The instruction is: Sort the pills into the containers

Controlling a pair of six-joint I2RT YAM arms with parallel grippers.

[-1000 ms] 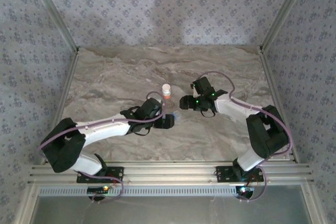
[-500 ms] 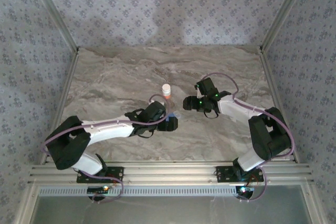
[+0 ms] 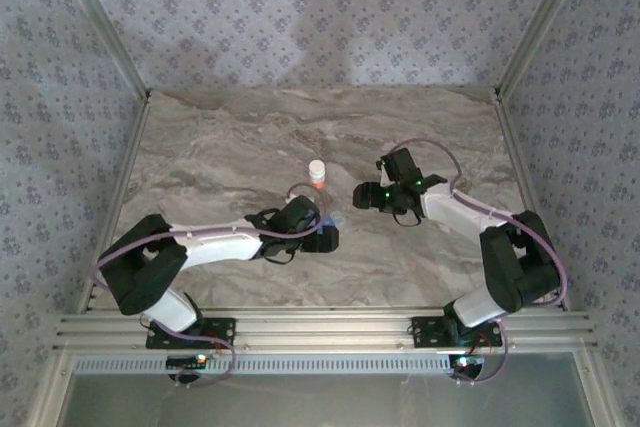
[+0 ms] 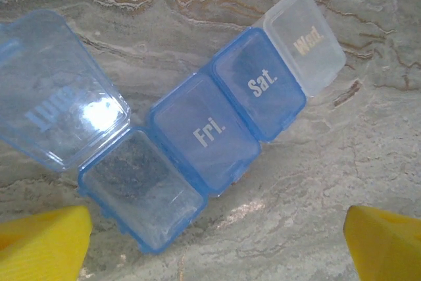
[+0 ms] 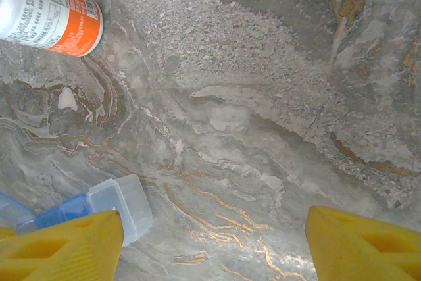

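The translucent blue pill box (image 4: 210, 123) lies slanted on the marble, just beyond my left gripper (image 4: 214, 248). That gripper is open, its yellow fingertips (image 4: 46, 245) wide apart with the box's near compartment reaching between them. The near compartment (image 4: 141, 185) is open and looks empty, its lid (image 4: 56, 93) flipped back. The lids marked Fri. (image 4: 207, 133), Sat. (image 4: 263, 83) and the clear Wed. (image 4: 306, 41) are closed. From above, the box (image 3: 336, 219) sits by the left gripper (image 3: 325, 237). My right gripper (image 5: 214, 241) is open over bare marble, the box's clear end (image 5: 122, 205) at its left finger. No pill is clearly visible.
A white-and-orange bottle (image 3: 317, 173) stands upright behind the pill box, at the top left of the right wrist view as the bottle (image 5: 49, 14). A small white spot (image 5: 66, 99) lies near it; I cannot tell if it is a pill. Patterned walls enclose the table.
My left arm has come down a little, over the pill box. The right gripper has drawn back slightly to the right. Both stay open.
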